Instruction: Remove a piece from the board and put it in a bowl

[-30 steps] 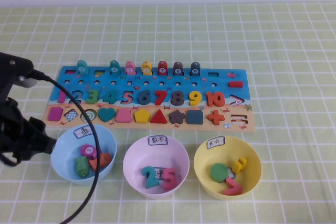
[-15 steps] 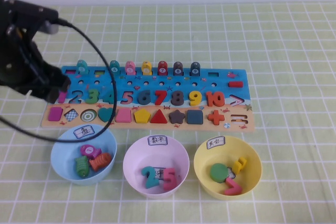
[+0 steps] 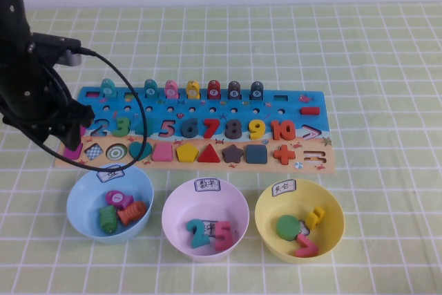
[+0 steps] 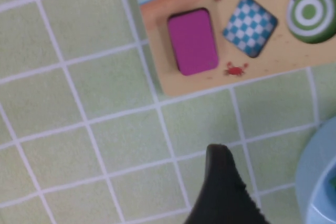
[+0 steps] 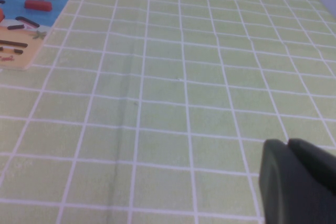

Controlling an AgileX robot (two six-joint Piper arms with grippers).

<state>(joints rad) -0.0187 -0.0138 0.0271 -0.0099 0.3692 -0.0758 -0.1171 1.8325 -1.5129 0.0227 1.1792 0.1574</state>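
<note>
The magenta-purple piece [image 3: 72,150] lies in its slot at the left end of the board's [image 3: 207,101] tan strip. In the left wrist view the piece [image 4: 192,40] is whole and untouched. My left gripper [image 3: 68,132] hangs over that end of the board, open and empty. Only one finger [image 4: 223,187] shows in its wrist view, over the tablecloth just off the board's edge. The yellow bowl [image 3: 331,236] stands at the front right and holds a green disc and number pieces. My right gripper [image 5: 287,145] is shut and empty over bare tablecloth, right of the board [image 5: 21,19].
A light blue bowl [image 3: 77,195] sits just in front of the left gripper, and its rim [image 4: 320,182] shows in the left wrist view. A pale pink bowl [image 3: 173,205] stands in the middle. The left arm's cable [image 3: 135,112] loops over the board's left numbers.
My left arm has swung from beside the light blue bowl up over the board's left end, then come down closer to the magenta piece. The pieces and bowls have not moved.
</note>
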